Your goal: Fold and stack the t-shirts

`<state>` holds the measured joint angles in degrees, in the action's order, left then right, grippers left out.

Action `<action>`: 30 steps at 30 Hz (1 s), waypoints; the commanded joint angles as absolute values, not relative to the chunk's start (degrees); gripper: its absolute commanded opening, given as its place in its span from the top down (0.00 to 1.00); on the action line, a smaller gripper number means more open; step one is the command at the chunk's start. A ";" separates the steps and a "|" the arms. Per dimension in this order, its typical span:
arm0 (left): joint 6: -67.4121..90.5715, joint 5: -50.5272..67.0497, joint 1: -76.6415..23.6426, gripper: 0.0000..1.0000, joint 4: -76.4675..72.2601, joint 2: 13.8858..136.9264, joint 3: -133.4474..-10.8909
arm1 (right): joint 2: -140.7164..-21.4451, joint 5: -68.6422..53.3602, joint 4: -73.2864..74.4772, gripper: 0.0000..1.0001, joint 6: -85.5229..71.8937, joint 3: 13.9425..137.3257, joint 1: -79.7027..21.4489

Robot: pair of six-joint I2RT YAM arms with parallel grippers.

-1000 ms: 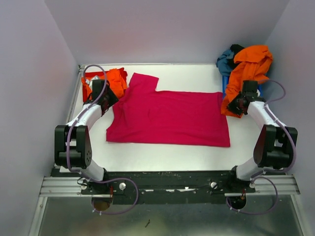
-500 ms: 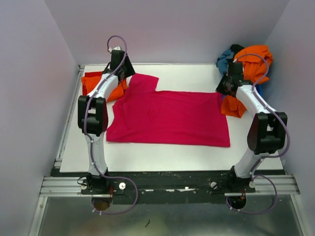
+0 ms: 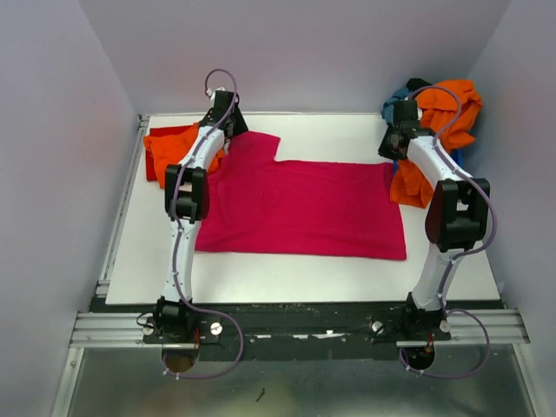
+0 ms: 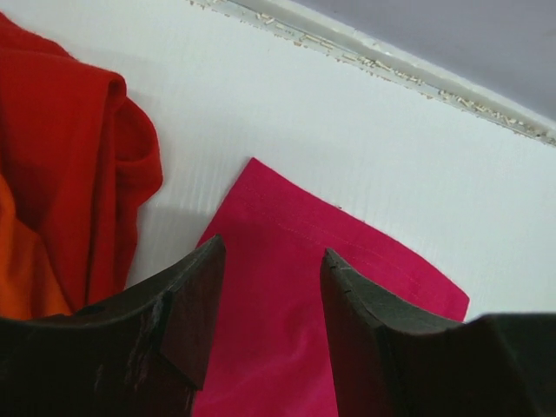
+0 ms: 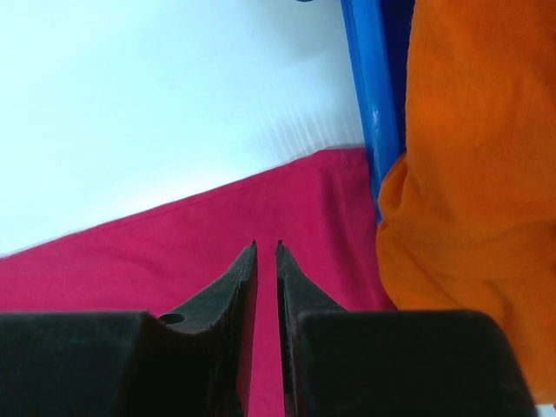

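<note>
Top view gives us the whole layout. The magenta tee is spread flat in the middle of the surface. The left orange tee is bunched at the far left, and the right orange tee is draped over the bin at the far right. The fingers are too small to read there, though.

The left wrist view sorts that out. The left fingers stand well apart with nothing in them, right over the magenta tee's far-left sleeve corner. A red tee lies just left of that corner.

In the right wrist view, the right fingers are almost pinched together. There's only a thin slit between them, with nothing in it. They're over the tee's far-right corner, which lies just beside the blue bin. We can't tell if the left pair touches the cloth.
</note>
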<state>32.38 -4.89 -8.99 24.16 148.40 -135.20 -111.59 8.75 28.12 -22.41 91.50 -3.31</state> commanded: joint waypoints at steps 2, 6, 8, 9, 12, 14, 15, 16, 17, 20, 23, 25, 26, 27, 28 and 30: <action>34.28 -9.75 -9.23 0.40 29.17 150.38 -137.02 | -115.92 13.35 31.81 0.76 -20.74 95.71 -3.60; 34.45 -10.73 -9.23 0.40 29.80 150.82 -135.97 | -119.43 14.76 34.18 0.70 -20.22 98.96 -3.60; 35.15 -9.67 -9.05 0.41 30.40 151.61 -136.31 | -121.63 16.43 35.41 0.70 -20.56 100.54 -3.69; 35.33 -9.06 -8.97 0.42 30.41 151.87 -136.67 | -122.42 17.13 35.94 0.70 -20.48 101.24 -3.60; 35.59 -8.53 -8.97 0.45 30.32 152.14 -136.76 | -124.36 18.54 36.74 0.69 -19.95 103.00 -3.52; 35.68 -7.30 -8.79 0.52 30.15 152.40 -136.93 | -125.33 18.72 37.87 0.69 -19.86 104.49 -3.43; 35.77 -6.16 -8.70 0.57 29.89 152.66 -136.93 | -125.59 18.81 38.32 0.69 -20.04 105.02 -3.34; 35.86 -5.28 -8.61 0.62 29.71 152.84 -137.02 | -125.68 18.72 38.32 0.69 -20.04 105.20 -3.34; 36.12 -4.32 -8.61 0.65 29.36 153.02 -137.02 | -125.60 18.46 38.32 0.69 -20.13 105.12 -3.25; 36.47 -1.33 -8.35 0.76 28.48 153.63 -137.02 | -125.33 17.58 38.32 0.69 -20.13 104.68 -2.64; 36.56 -0.09 -8.09 0.90 28.21 153.90 -136.94 | -125.24 16.88 38.32 0.69 -19.78 104.41 -2.02; 36.30 1.83 -8.00 1.00 26.38 152.94 -135.10 | -125.42 16.87 38.32 0.68 -19.43 104.76 -1.85; 36.21 2.80 -7.91 1.00 24.80 151.97 -133.43 | -125.68 16.61 38.32 0.68 -19.34 104.77 -1.58; 36.12 3.68 -8.00 1.00 22.87 150.40 -131.16 | -126.03 16.26 38.58 0.68 -19.34 105.11 -1.50; 36.04 4.21 -7.91 1.00 20.94 148.99 -129.04 | -126.47 16.09 38.93 0.68 -19.51 105.64 -1.32; 35.68 4.92 -7.91 1.00 17.94 146.00 -125.87 | -127.26 15.65 39.72 0.68 -19.69 106.52 -1.23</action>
